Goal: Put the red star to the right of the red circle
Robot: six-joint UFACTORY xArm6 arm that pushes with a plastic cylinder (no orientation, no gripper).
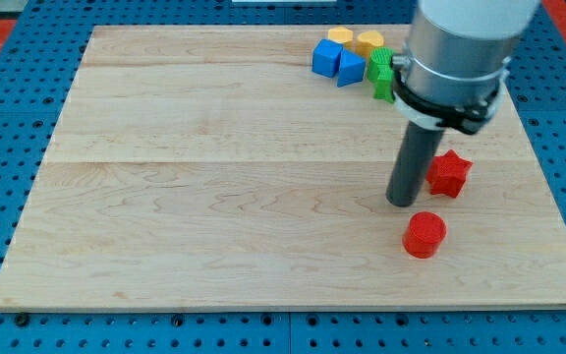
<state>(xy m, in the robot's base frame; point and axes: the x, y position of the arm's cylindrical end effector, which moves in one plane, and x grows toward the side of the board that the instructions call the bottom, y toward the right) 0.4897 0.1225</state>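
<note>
Rod upright, my tip (401, 202) seemingly touching red star (449, 173); red circle (424, 235) below

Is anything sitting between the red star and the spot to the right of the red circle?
Nothing visible does. The red star lies just toward the view's top-right of the red circle, with bare board on the circle's right. My tip sits at the star's left side. The blue, yellow and green blocks are far off at the top.

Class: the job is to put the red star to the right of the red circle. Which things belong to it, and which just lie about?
Belong: red star, red circle, my tip just left of the star.
Lying about: blue blocks, yellow blocks, green blocks, clustered at the view's top.
</note>
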